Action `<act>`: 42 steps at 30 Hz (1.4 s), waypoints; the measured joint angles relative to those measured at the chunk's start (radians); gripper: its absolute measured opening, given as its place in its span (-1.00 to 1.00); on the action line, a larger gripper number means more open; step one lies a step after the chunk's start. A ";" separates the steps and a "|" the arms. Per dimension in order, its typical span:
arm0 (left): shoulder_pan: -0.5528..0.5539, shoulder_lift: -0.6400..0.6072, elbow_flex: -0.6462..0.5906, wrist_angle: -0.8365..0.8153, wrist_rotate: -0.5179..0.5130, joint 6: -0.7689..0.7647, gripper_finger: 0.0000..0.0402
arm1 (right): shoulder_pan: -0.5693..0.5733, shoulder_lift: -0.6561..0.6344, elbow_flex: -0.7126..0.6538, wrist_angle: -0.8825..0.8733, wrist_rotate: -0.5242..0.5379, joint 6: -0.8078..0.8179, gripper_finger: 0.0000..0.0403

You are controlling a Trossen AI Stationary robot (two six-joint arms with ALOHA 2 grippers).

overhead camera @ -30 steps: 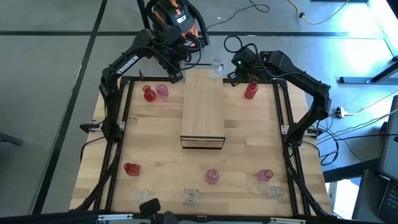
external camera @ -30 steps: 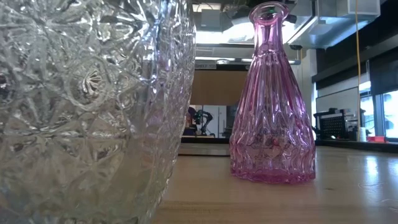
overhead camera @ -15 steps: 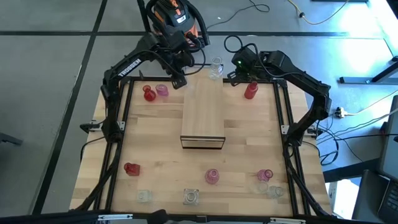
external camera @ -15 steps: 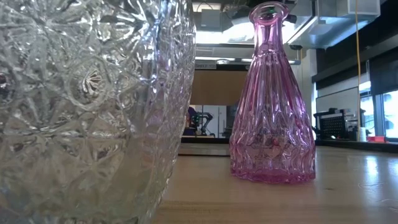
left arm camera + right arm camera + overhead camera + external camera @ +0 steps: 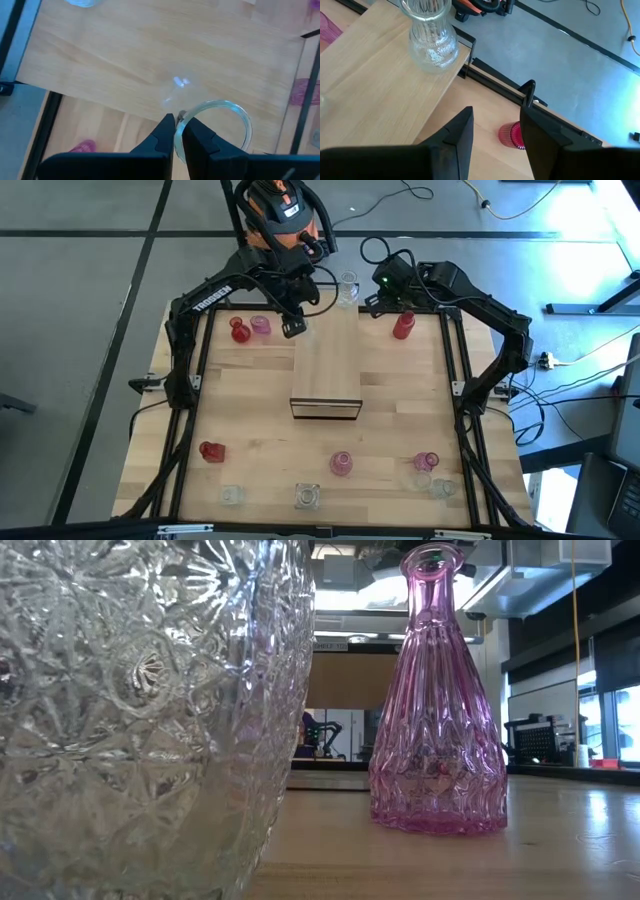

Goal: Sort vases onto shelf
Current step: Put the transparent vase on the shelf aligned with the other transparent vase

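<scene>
The shelf (image 5: 326,365) is a light-wood plank in the middle of the table. One clear vase (image 5: 347,288) stands on its far end and shows in the right wrist view as the same clear vase (image 5: 432,35). My left gripper (image 5: 293,328) is at the shelf's far-left edge, shut on another clear vase (image 5: 220,127). My right gripper (image 5: 383,302) hovers open over the table's far right, above a red vase (image 5: 512,135) that stands on the table beside the shelf. A red vase (image 5: 239,331) and a pink vase (image 5: 261,326) stand far left. My left gripper pinches the clear vase's round rim (image 5: 181,116), one finger (image 5: 197,137) inside the mouth and the other outside. The fingers come from above, pointing down. The vase hangs upright below them over the shelf's edge; whether its base touches the shelf, I cannot tell.
Along the near edge stand several vases: a red one (image 5: 210,451), clear ones (image 5: 232,495) (image 5: 307,497) (image 5: 443,489) and pink ones (image 5: 341,464) (image 5: 427,462). The low view is filled by a clear vase (image 5: 150,710) and a pink vase (image 5: 437,710). Black frame rails border the table.
My left gripper has moved from the table's far edge toward the near edge and slightly right, along the shelf's left side, staying shut. The right arm has kept still.
</scene>
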State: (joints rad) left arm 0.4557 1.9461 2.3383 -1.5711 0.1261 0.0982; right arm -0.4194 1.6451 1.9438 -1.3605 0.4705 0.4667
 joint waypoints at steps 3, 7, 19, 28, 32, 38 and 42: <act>-0.011 0.000 0.000 0.000 0.000 -0.001 -0.84 | 0.000 0.000 0.000 0.000 -0.005 0.000 -0.28; -0.019 0.000 0.000 0.000 -0.001 -0.002 -0.82 | 0.000 0.000 0.000 0.000 -0.011 0.001 -0.28; -0.018 0.000 0.000 0.000 -0.001 0.002 -0.82 | 0.000 0.000 0.000 -0.001 -0.011 0.011 -0.28; -0.009 0.000 0.000 0.002 0.007 0.016 -0.81 | 0.000 0.000 0.000 -0.001 -0.020 0.012 -0.28; -0.002 0.000 0.000 0.005 0.007 0.028 -0.81 | 0.000 0.000 0.000 -0.001 -0.035 0.027 -0.28; 0.005 0.000 0.007 0.018 -0.011 0.042 -0.69 | 0.000 0.000 0.000 -0.002 -0.037 0.027 -0.28; 0.016 -0.017 0.017 0.052 -0.061 0.042 -0.54 | 0.000 0.000 0.000 -0.002 -0.037 0.027 -0.28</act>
State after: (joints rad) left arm 0.4712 1.9289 2.3554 -1.5189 0.0646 0.1406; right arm -0.4194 1.6451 1.9438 -1.3625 0.4332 0.4934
